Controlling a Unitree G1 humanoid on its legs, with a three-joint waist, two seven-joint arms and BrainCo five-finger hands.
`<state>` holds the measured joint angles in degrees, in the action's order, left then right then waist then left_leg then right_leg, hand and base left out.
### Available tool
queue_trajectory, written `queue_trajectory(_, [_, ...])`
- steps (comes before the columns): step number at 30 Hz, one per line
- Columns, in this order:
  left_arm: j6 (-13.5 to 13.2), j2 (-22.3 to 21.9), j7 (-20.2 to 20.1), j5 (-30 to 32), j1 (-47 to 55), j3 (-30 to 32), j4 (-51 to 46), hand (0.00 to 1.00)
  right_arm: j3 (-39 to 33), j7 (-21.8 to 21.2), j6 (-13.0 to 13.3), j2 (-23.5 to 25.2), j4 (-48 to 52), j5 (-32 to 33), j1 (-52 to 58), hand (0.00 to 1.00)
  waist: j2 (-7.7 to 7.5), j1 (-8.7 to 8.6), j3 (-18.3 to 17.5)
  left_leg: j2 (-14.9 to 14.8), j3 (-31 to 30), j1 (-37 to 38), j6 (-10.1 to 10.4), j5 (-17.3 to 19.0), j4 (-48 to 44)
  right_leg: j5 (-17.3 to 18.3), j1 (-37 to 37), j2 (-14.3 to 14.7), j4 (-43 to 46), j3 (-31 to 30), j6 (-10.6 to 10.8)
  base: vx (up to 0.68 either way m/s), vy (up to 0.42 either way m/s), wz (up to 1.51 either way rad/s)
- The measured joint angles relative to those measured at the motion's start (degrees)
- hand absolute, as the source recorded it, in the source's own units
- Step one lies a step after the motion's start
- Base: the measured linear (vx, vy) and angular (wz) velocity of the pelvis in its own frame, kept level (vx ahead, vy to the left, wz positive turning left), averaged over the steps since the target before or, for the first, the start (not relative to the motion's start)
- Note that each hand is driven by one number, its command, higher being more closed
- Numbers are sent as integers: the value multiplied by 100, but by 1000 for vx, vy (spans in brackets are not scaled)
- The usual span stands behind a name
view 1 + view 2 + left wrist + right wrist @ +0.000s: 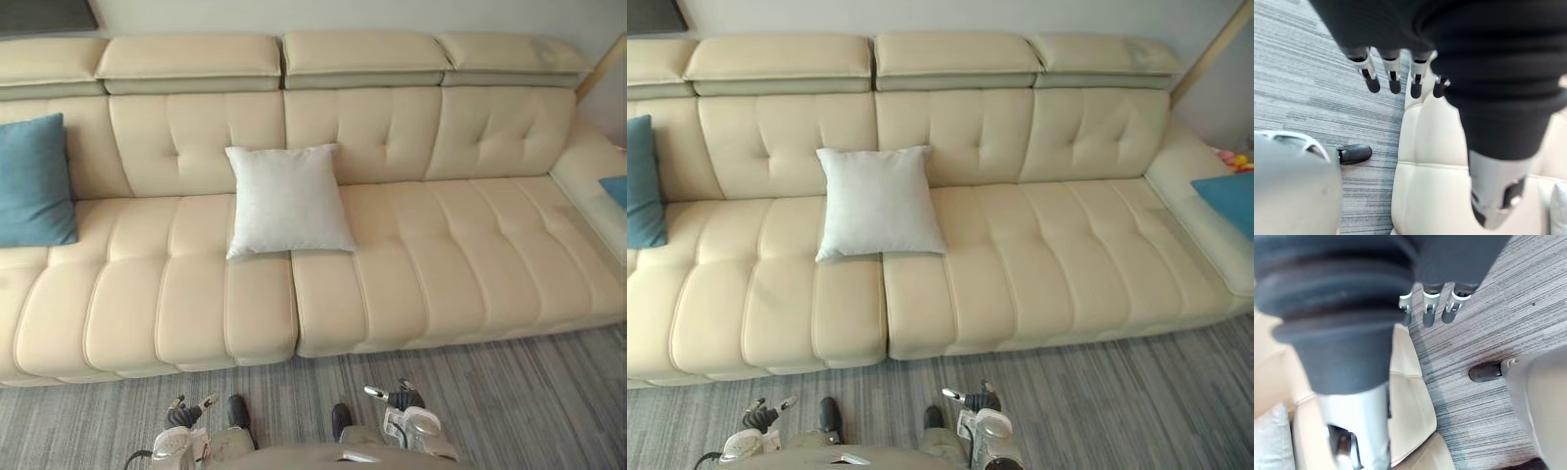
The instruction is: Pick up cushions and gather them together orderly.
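Nearest, low over the grey striped carpet (pixel 509 392), hang the left robot hand (pixel 1393 76) and the right robot hand (pixel 1429 308); each has its fingers straight and loose, thumb apart, with nothing between them, so both are empty and free to take a cushion; they sit just short of the front edge of the long cream tufted leather sofa (pixel 441 264), well apart from anything to be picked up. About the middle of the seat a square white fabric cushion (pixel 287 201) leans back against the backrest, its lower edge resting across the seam between two seat sections; propped so, it stands nearly upright and offers both side edges to a grasp. At the robot's far left a teal square cushion (pixel 34 181) likewise leans on the backrest; far to the right, on the sofa's side wing, a second teal cushion (pixel 1229 201) lies flatter, partly cut off by the frame. All three lie well apart from one another, so I judge the gathering has not begun; the white one, straight ahead, looks the natural first pick; it probably calls for a step closer and a reach with both arms, since soft stuffing would likely sag if pinched at one corner.
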<state>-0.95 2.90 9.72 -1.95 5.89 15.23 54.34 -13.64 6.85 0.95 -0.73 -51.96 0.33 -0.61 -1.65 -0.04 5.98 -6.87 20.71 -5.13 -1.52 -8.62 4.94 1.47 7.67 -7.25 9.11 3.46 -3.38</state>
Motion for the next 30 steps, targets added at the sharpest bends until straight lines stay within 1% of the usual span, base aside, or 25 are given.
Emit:
queue_trajectory(1, [4, 3, 9, -17, 3, 33, -13, 0, 4, 4, -6, 32, -11, 6, 15, 0, 32, -113, 24, 10, -62, 20, -10, -68, -34, 420, 238, -248, 1422, 473, 178, -42, 5, 17])
queue_trajectory(2, [5, 57, 17, -23, 12, 34, -47, 0, 4, 3, -13, 62, -50, 6, 68, 0, 67, -105, 35, 6, -151, 54, 19, -138, -35, 665, 219, -452, 2395, 739, 283, -30, -20, 37])
queue_trajectory(3, [7, 112, 28, -32, 38, 45, -123, 0, 4, 1, -20, 81, -72, 1, 77, 0, 14, -69, 0, -5, -186, 61, 45, -178, -35, 780, 105, -599, 2950, 856, 380, -19, -60, 20])
queue_trajectory(4, [10, 173, 52, -65, 83, 59, -182, 0, 5, 2, -20, 83, -71, -12, 79, 0, -58, -20, -45, -8, -199, 45, 83, -229, -37, 796, -100, -693, 3054, 870, 467, -87, -132, 1])
queue_trajectory(5, [11, 237, 87, -74, 130, 59, -208, 0, 4, 5, -20, 80, -71, -28, 56, 0, -137, 17, -94, -4, -196, 4, 131, -303, -38, 645, -366, -706, 2720, 813, 659, -102, -155, -14])
queue_trajectory(6, [50, 278, 119, -76, 136, 57, -195, 0, 5, 15, -21, 47, -59, -55, -24, 0, -210, 58, -145, -9, -190, -57, 188, -414, -39, 831, -590, -509, 2082, 740, 966, -97, -164, -22])
queue_trajectory(7, [68, 247, 126, -79, 128, 48, -195, 0, 7, 26, -18, 22, -50, -58, -65, 0, -171, 91, -159, -69, -200, -93, 214, -425, -38, 867, -678, -423, 1779, 740, 1015, -168, -193, -53])
queue_trajectory(8, [95, 74, 125, -135, 103, -35, -191, 0, 10, 112, -15, -102, -48, -59, -154, 0, -13, 211, -209, -150, -336, -251, 318, -341, -37, 883, -938, -220, 876, 771, 1024, -207, -205, -63])
queue_trajectory(9, [96, -21, 127, -140, 94, -79, -192, 0, 9, 146, -17, -191, -49, -58, -222, 0, 23, 237, -197, -147, -396, -350, 360, -361, -36, 893, -1108, -163, 296, 822, 1025, -216, -183, -59])
queue_trajectory(10, [95, -62, 126, -153, 82, -86, -194, 0, 10, 155, -17, -205, -49, -58, -247, 0, 39, 234, -185, -148, -426, -402, 390, -393, -36, 913, -1162, -142, 73, 842, 1056, -195, -108, -14])
queue_trajectory(11, [105, -149, 131, -179, -9, -231, -138, 0, 5, 209, -23, -260, -49, -58, -287, 0, 243, 179, -42, -228, -642, -489, 464, -440, -35, 775, -1285, 25, -252, 905, 1074, -180, -50, 10])
queue_trajectory(14, [101, -196, 130, -179, -18, -533, -146, 0, -1, 218, -112, -313, -72, -60, -52, 0, 405, 153, 61, -310, -862, -484, 486, -446, -32, 805, -1307, 163, -244, 978, 1008, -220, -14, 18])
queue_trajectory(15, [100, -203, 129, -178, -23, -574, -153, 0, -7, 233, -129, -314, -73, -67, 18, 0, 442, 156, 81, -328, -899, -484, 543, -404, -32, 810, -1303, 192, -208, 996, 985, -154, -13, 13])
queue_trajectory(16, [100, -200, 128, -175, -23, -625, -168, 0, -15, 250, -147, -310, -77, -68, 43, 0, 451, 154, 94, -323, -952, -487, 792, -210, -34, 784, -1276, 204, -185, 1017, 943, -106, -11, 6])
queue_trajectory(17, [100, -190, 128, -174, -24, -637, -175, 0, -17, 253, -156, -299, -75, -68, 41, 0, 424, 150, 93, -308, -957, -494, 989, -43, -35, 751, -1251, 187, -201, 1008, 890, -121, 9, -9])
queue_trajectory(18, [94, -149, 128, -174, -88, -612, -203, 0, -72, 261, -137, -209, -77, -67, 36, 0, 211, 174, 101, -200, -921, -531, 903, 90, -117, 674, -1118, -23, -237, 975, 850, -82, 38, -15])
queue_trajectory(19, [97, -149, 121, -172, -114, -610, -175, 0, -129, 291, -128, -219, -81, -65, 25, 0, 234, 162, 110, -122, -996, -624, 653, 38, -711, 662, -1063, -64, -187, 944, 854, -59, 47, -19])
queue_trajectory(20, [97, -158, 122, -172, -112, -605, -171, 0, -130, 325, -129, -236, -87, -65, 34, 0, 244, 147, 111, -81, -1020, -631, 580, 81, -1048, 662, -1055, -75, -161, 915, 871, -9, 42, -20])
queue_trajectory(21, [96, -168, 125, -171, -102, -538, -169, 0, -140, 362, -129, -233, -96, -65, 59, 0, 238, 125, 114, -10, -1130, -686, 391, 325, -1413, 666, -1051, -106, -134, 813, 885, -8, 48, -55])
queue_trajectory(22, [93, -185, 129, -175, -61, -435, -171, 0, -291, 367, -128, -221, -119, -64, 104, 0, 244, 149, 111, -6, -1107, -680, 422, 551, -1706, 658, -1056, -122, -120, 581, 904, -12, 57, -65])
queue_trajectory(24, [95, -173, 127, -173, -43, -394, -133, 0, -345, 365, -128, -170, -133, -64, 142, 0, 244, 133, 71, 92, -1033, -569, 479, 655, -1643, 658, -995, -154, -139, 232, 901, -3, 91, -75])
queue_trajectory(25, [92, -174, 123, -176, -44, -384, -136, 0, -347, 365, -131, -156, -149, -63, 143, 0, 164, 145, 60, 215, -1115, -541, 522, 768, -1575, 653, -869, -175, -182, -60, 899, 11, 87, -77])
queue_trajectory(27, [92, -174, 121, -178, -75, -306, -137, 0, -351, 364, -137, -128, -151, -59, 130, 0, 124, 153, 82, 400, -1422, -525, 510, 828, -1500, 598, -725, -164, -255, -424, 818, 12, 99, -86])
queue_trajectory(28, [94, -153, 123, -178, -59, -291, -90, 0, -407, 362, -142, -26, -170, -58, 178, 0, 53, 102, 79, 487, -1410, -372, 507, 826, -1268, 527, -730, -164, -400, -627, 710, 31, 111, -73])
queue_trajectory(30, [99, -101, 123, -178, -49, -296, -7, 0, -513, 362, -154, 59, -310, -50, 217, 0, -29, 21, 34, 551, -1369, -161, 506, 825, -968, 456, -752, -182, -479, -758, 627, 60, 44, -43])
